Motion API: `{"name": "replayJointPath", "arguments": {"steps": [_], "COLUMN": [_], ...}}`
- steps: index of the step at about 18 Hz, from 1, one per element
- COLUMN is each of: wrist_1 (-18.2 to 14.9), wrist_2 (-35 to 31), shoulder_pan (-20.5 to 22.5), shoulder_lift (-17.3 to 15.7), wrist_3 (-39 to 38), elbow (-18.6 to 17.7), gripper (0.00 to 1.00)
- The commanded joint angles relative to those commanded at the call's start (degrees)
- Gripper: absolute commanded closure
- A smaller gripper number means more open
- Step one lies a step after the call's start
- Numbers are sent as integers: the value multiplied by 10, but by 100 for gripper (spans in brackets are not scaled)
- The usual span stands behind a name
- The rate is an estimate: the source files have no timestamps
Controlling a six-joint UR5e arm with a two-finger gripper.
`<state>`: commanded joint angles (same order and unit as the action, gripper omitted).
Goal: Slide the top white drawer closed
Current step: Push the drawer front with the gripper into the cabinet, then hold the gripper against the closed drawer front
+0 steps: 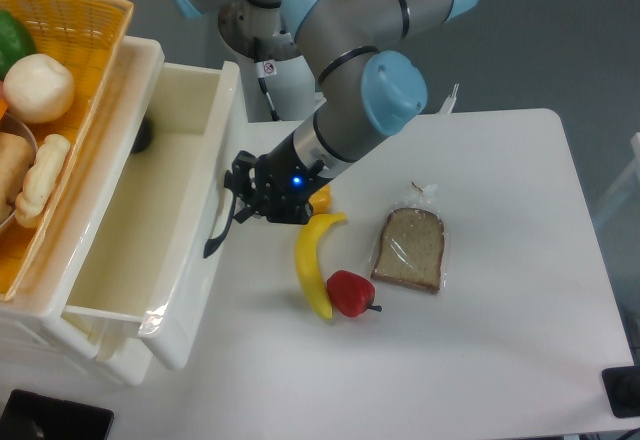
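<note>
My black two-finger gripper (243,192) presses against the curved black handle (218,228) of the glossy white plastic top drawer (190,260), which stands partly open beside a yellow banana (312,265).

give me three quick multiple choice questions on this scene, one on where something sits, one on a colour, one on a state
1. Where does the banana lie?
A. inside the drawer
B. on the table, between the drawer front and the bread slice
C. in the basket

2. What colour is the handle on the top white drawer?
A. black
B. red
C. white

3. What state is the top white drawer in?
A. fully shut
B. taken out and lying on the table
C. partly open, with the end effector at its front

Answers:
1. B: the banana rests on the white table, with the bagged bread slice to its right and the drawer front to its left.
2. A: a curved black handle stands out against the white front.
3. C: the drawer's inside shows from above, and the end effector is up against the handle.
</note>
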<state>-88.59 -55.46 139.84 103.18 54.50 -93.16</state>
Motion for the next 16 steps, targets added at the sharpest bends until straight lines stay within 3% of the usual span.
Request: {"name": "replayJointPath", "arguments": {"steps": [9,16], "wrist_1": [5,5], "wrist_2": [2,1], "shoulder_pan": [-56,-61], "shoulder_lift": [2,3], "wrist_3": [-51,-53], "elbow": [4,4], "gripper": [100,100]}}
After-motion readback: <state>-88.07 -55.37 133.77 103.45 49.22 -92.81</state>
